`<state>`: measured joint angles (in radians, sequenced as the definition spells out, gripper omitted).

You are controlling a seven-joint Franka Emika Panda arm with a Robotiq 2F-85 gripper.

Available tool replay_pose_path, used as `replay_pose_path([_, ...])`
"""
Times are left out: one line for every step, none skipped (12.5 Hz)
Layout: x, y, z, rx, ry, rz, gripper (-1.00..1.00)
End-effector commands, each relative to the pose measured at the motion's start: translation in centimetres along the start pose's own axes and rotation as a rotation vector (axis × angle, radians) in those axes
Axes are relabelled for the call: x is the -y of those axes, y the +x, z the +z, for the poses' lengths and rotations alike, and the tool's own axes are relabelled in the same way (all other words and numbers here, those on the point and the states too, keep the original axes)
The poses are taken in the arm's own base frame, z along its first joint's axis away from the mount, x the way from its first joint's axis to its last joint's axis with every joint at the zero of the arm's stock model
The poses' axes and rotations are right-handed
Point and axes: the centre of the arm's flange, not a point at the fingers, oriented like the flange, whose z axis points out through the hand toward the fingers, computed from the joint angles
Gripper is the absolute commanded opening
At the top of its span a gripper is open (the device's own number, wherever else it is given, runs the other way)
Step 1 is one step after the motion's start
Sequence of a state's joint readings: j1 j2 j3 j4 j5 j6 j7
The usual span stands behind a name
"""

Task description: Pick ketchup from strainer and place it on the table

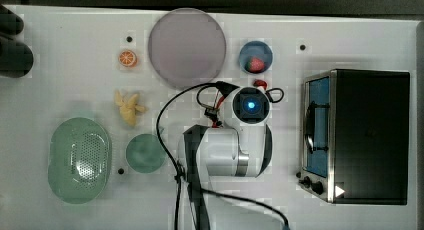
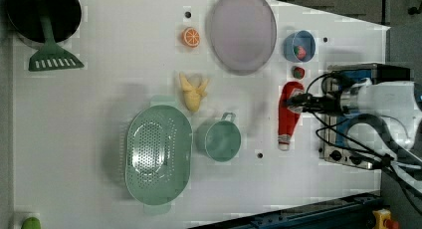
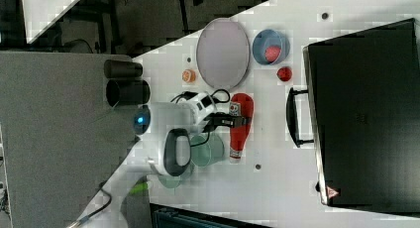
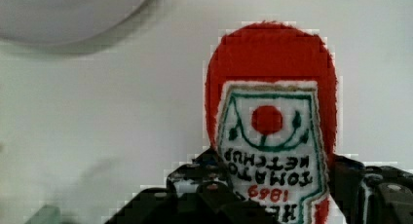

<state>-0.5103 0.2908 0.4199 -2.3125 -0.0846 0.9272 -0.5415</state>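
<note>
The ketchup (image 4: 270,73), a red bottle with a white printed label, sits between my gripper's (image 4: 277,180) two dark fingers, which are shut on its sides. In the left view the ketchup (image 2: 287,120) lies lengthways over the white table (image 2: 99,114), its white cap away from the gripper (image 2: 297,102). It is between the green cup and the oven. It is held clear of the table. In the right view the gripper (image 3: 241,120) crosses the ketchup (image 3: 241,136). The pale green strainer (image 1: 80,160) (image 2: 158,154) stands empty, well apart from the gripper.
A black toaster oven (image 1: 365,135) stands close beside the arm. Near the gripper are a grey plate (image 1: 187,47), a blue bowl (image 1: 255,56) holding a strawberry, a loose strawberry (image 2: 297,71) and a green cup (image 2: 219,139). A banana (image 1: 127,107) and an orange slice (image 1: 127,58) lie farther off.
</note>
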Motion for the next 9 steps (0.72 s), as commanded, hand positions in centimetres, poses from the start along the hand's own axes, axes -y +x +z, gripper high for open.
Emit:
replay_pose_path([0.1,0.4,1.6,0.004,0.021,-0.02,0.13])
replay_pose_path([0.0,0.3,2.4,0.021,0.024,-0.018,0.13])
replay_pose_path([-0.4,0.2,3.2,0.035,0.025,-0.01,0.19])
replay_pose_path([-0.6,0.2,3.6,0.042,0.026,-0.004,0.38])
replay_pose_path([-0.6,0.2,3.6,0.043,0.027,-0.004,0.59])
replay_pose_path([-0.6,0.2,3.4,0.042,0.025,-0.005,0.8])
replay_pose_path([-0.6,0.4,2.8,0.031,0.022,-0.005,0.99])
replay_pose_path([-0.5,0.9,1.4,0.006,0.018,-0.007,1.0])
replay_pose_path([-0.1,1.6,-0.7,-0.034,0.014,-0.013,1.0])
